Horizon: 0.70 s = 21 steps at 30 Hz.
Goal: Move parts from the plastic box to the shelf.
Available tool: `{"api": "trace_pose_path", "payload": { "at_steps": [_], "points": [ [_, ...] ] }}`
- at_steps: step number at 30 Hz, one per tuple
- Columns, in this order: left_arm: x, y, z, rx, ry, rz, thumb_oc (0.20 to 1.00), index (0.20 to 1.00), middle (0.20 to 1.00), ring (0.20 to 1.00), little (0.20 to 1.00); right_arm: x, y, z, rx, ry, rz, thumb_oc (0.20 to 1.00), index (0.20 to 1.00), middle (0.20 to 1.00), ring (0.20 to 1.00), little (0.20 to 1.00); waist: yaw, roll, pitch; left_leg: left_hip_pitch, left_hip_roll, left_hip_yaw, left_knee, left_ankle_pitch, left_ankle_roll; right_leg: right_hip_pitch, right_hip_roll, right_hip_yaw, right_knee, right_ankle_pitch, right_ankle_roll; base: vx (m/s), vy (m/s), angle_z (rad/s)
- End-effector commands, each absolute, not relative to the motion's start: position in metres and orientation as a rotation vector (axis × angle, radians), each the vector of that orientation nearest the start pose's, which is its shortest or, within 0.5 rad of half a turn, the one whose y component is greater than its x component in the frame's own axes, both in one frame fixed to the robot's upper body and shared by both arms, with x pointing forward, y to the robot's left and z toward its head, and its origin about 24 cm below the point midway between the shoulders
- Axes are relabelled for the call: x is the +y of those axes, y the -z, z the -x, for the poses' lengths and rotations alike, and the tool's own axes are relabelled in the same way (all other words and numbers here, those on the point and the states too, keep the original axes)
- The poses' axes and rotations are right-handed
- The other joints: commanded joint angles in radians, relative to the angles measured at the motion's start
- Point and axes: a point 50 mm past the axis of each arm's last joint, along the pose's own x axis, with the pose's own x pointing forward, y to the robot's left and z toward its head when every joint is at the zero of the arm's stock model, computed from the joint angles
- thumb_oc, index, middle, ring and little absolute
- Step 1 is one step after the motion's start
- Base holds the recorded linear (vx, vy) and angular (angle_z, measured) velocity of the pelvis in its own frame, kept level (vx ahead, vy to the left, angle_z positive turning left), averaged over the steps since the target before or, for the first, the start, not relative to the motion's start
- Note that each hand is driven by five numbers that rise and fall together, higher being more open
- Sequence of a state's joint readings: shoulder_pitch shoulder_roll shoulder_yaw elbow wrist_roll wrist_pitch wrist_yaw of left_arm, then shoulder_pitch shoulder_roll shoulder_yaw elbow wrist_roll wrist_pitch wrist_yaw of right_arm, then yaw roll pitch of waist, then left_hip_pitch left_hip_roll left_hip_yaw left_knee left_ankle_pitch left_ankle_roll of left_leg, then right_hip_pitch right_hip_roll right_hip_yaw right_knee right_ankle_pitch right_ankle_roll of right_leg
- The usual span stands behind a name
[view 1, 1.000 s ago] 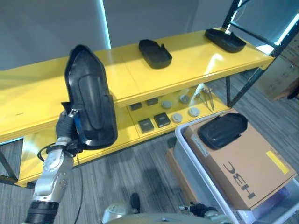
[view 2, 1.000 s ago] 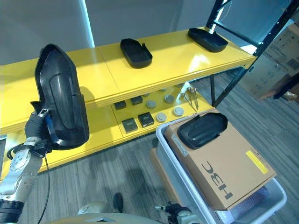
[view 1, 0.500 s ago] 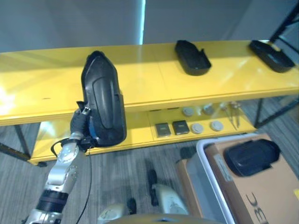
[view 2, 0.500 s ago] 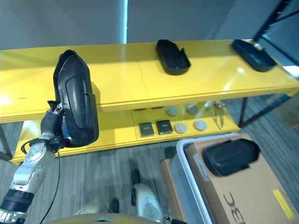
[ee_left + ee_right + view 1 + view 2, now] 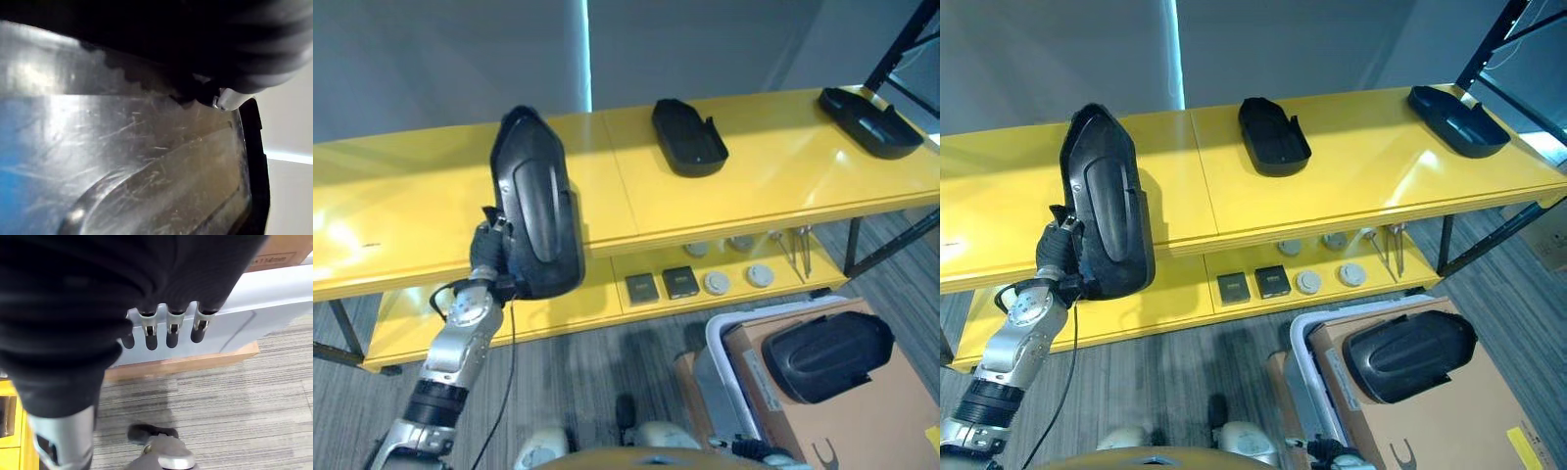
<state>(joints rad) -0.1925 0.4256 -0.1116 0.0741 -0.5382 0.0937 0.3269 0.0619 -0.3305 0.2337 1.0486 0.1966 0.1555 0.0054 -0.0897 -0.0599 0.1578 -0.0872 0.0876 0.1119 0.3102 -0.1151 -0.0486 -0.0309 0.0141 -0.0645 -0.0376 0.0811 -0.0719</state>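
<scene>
My left hand point(image 5: 489, 260) is shut on the lower edge of a long black plastic part point(image 5: 536, 215), held upright in front of the yellow shelf point(image 5: 401, 225). The part's top leans over the shelf's upper board. Its glossy scratched surface point(image 5: 146, 161) shows close up in the left wrist view. Two more black parts point(image 5: 688, 137) point(image 5: 869, 108) lie on the upper board. Another black part point(image 5: 825, 355) rests on a cardboard carton point(image 5: 891, 431) inside the grey plastic box point(image 5: 717, 343). My right hand point(image 5: 168, 330) hangs open beside the box's outer wall point(image 5: 254, 318).
The lower shelf board carries small black square blocks point(image 5: 680, 282), grey round discs point(image 5: 717, 283) and a few thin metal tools point(image 5: 798, 250). A black rack post point(image 5: 901, 39) rises at the shelf's right end. Grey carpet point(image 5: 607, 362) lies between me and the shelf.
The camera has swung, so the whole scene has shifted. My left hand keeps its hold on the upright part, which now stands a little higher against the shelf's front edge.
</scene>
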Motion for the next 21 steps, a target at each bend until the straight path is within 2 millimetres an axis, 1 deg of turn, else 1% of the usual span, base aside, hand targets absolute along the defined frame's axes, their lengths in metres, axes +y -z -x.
{"api": "trace_pose_path", "payload": {
  "at_steps": [1,2,4,5,8,11,13,14,16,18,20,21],
  "points": [
    [0.254,-0.114,-0.316,-0.056,-0.384,-0.073,0.2,0.2,0.2,0.2,0.2,-0.276,0.147,-0.078,1.317,0.12,0.277,1.0,1.0,1.0,1.0,1.0,-0.032,0.048,-0.016,0.031,0.072,0.097,-0.254,0.246,-0.01,0.028,-0.045,0.014,0.046,-0.036,0.123,0.13,0.342,0.43],
    [0.27,-0.114,-0.323,-0.012,-0.447,-0.113,0.2,0.2,0.2,0.2,0.2,-0.28,0.146,-0.076,1.331,0.113,0.295,1.0,1.0,1.0,1.0,1.0,-0.052,0.062,-0.02,0.049,0.073,0.112,-0.278,0.237,-0.011,0.016,-0.058,0.01,0.056,-0.039,0.128,0.06,0.226,-0.03],
    [0.297,-0.115,-0.333,0.03,-0.522,-0.155,0.2,0.2,0.2,0.2,0.2,-0.288,0.144,-0.069,1.347,0.095,0.33,1.0,1.0,1.0,1.0,1.0,-0.087,0.084,-0.017,0.078,0.066,0.133,-0.303,0.222,-0.012,-0.008,-0.069,0.017,0.075,-0.041,0.133,0.06,0.314,-0.56],
    [0.313,-0.123,-0.342,0.058,-0.589,-0.162,0.2,0.2,0.2,0.2,0.2,-0.296,0.142,-0.065,1.35,0.062,0.374,1.0,1.0,1.0,1.0,1.0,-0.126,0.104,-0.004,0.104,0.053,0.156,-0.327,0.203,-0.014,-0.042,-0.073,0.034,0.095,-0.04,0.141,0.02,0.273,-0.41],
    [0.323,-0.132,-0.348,0.086,-0.639,-0.151,0.2,0.2,0.2,0.2,0.2,-0.3,0.14,-0.067,1.342,0.028,0.41,1.0,1.0,1.0,1.0,1.0,-0.154,0.114,0.015,0.11,0.038,0.165,-0.337,0.194,-0.011,-0.066,-0.071,0.062,0.104,-0.035,0.145,0.01,0.147,-0.33],
    [0.328,-0.144,-0.355,0.096,-0.657,-0.172,0.2,0.2,0.2,0.2,0.2,-0.299,0.139,-0.074,1.316,0.007,0.416,1.0,1.0,1.0,1.0,1.0,-0.177,0.11,0.037,0.101,0.033,0.173,-0.342,0.191,-0.009,-0.091,-0.065,0.083,0.109,-0.033,0.144,-0.03,0.017,-0.19],
    [0.325,-0.15,-0.36,0.098,-0.66,-0.176,0.2,0.2,0.2,0.2,0.2,-0.298,0.137,-0.081,1.297,-0.001,0.415,1.0,1.0,1.0,1.0,1.0,-0.185,0.108,0.051,0.09,0.035,0.175,-0.344,0.193,-0.01,-0.107,-0.06,0.094,0.114,-0.033,0.142,-0.08,-0.016,-0.17],
    [0.322,-0.157,-0.366,0.089,-0.67,-0.179,0.2,0.2,0.2,0.2,0.2,-0.297,0.136,-0.088,1.269,-0.003,0.413,1.0,1.0,1.0,1.0,1.0,-0.195,0.104,0.072,0.077,0.035,0.175,-0.344,0.196,-0.01,-0.125,-0.054,0.104,0.12,-0.034,0.138,-0.07,-0.029,-0.1],
    [0.32,-0.161,-0.369,0.086,-0.668,-0.176,0.2,0.2,0.2,0.2,0.2,-0.296,0.135,-0.092,1.255,0.003,0.404,1.0,1.0,1.0,1.0,1.0,-0.201,0.1,0.086,0.068,0.036,0.174,-0.343,0.196,-0.009,-0.135,-0.051,0.109,0.129,-0.038,0.137,-0.07,-0.038,-0.07],
    [0.315,-0.171,-0.376,0.07,-0.681,-0.151,0.2,0.2,0.2,0.2,0.2,-0.295,0.133,-0.102,1.217,0.005,0.392,1.0,1.0,1.0,1.0,1.0,-0.214,0.092,0.117,0.032,0.045,0.177,-0.333,0.204,-0.013,-0.172,-0.042,0.115,0.145,-0.04,0.129,-0.1,-0.061,-0.09],
    [0.313,-0.174,-0.378,0.07,-0.688,-0.134,0.2,0.2,0.2,0.2,0.2,-0.293,0.133,-0.105,1.208,0.005,0.389,1.0,1.0,1.0,1.0,1.0,-0.217,0.088,0.126,0.018,0.049,0.178,-0.326,0.205,-0.014,-0.186,-0.04,0.115,0.153,-0.04,0.126,-0.04,-0.053,-0.08],
    [0.311,-0.175,-0.38,0.071,-0.697,-0.121,0.2,0.2,0.2,0.2,0.2,-0.291,0.132,-0.109,1.192,-0.003,0.387,1.0,1.0,1.0,1.0,1.0,-0.222,0.081,0.141,-0.002,0.057,0.177,-0.314,0.208,-0.016,-0.205,-0.036,0.114,0.164,-0.041,0.121,-0.06,-0.085,-0.06]
  ]
}}
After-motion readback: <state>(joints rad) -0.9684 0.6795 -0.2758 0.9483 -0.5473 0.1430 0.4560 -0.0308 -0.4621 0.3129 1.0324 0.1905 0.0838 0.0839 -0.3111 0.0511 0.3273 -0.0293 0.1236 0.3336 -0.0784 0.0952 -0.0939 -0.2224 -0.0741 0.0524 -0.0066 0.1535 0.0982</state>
